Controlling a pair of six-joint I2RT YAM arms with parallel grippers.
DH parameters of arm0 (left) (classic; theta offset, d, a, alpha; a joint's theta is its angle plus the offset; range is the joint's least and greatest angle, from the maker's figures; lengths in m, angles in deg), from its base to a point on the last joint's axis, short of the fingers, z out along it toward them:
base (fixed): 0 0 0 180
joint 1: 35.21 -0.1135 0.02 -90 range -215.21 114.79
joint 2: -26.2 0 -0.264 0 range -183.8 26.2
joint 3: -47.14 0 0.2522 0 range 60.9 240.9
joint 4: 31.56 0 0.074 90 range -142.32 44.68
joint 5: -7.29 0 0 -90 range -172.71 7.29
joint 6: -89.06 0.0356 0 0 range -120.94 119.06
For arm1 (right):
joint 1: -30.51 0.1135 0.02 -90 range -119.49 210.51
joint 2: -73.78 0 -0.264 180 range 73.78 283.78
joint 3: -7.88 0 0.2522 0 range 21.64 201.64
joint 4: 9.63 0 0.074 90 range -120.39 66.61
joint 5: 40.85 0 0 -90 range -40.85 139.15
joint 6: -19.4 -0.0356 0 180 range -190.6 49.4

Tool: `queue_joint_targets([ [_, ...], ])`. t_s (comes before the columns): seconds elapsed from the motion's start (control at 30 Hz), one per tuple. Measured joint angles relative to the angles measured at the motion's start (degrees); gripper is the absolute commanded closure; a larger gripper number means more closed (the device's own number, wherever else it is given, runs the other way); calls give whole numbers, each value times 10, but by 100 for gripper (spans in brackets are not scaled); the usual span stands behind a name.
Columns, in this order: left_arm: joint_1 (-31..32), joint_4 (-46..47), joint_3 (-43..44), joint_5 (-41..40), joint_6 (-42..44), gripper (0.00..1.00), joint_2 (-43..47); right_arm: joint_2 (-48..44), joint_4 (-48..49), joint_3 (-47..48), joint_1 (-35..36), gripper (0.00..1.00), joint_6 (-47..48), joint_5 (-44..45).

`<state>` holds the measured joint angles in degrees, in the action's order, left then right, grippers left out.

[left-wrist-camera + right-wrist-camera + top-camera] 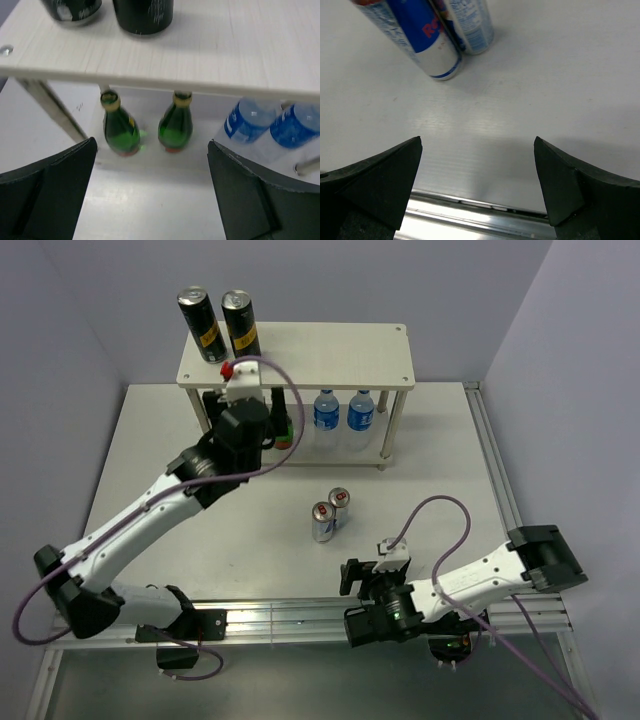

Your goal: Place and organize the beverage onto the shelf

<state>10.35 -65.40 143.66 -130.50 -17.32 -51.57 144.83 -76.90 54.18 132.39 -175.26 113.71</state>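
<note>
Fingers [60, 185] of the left gripper [151, 147] were spread and empty, facing two green bottles [121, 131] on the lower tier of the shelf [330, 358], upper centre of frame. Two black cans [203, 325] occupied its top tier, upper left. By judgement, two slim cans [322, 523] were left to shelve. They stood touching on the table [430, 470] at mid-frame, just ahead of the right gripper [477, 142], whose fingers were likewise spread and empty.

arms [130, 530]: white shells, blk joints | cables [297, 405]: purple | fingers [50, 190]: blk, prob plastic
</note>
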Motion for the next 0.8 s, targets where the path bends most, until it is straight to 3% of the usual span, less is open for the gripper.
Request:
queue_joint_targets([
  [0.2, 63, -51, -134, 0, -75, 1, 139, -165, 104, -56, 1, 0, 113, 6],
  [0.33, 137, -58, -231, 7, -140, 1, 193, -224, 108, -71, -5, 0, 133, 8],
  [0.53, 281, -60, -388, 24, -238, 1, 198, -232, 91, -71, -9, 0, 130, 10],
  [0.63, 308, -26, -434, 41, -259, 1, 198, -219, 72, -63, -9, 0, 123, 10],
  [0.8, 310, 107, -497, 60, -250, 1, 149, -200, 58, -50, -9, 0, 116, 10],
])
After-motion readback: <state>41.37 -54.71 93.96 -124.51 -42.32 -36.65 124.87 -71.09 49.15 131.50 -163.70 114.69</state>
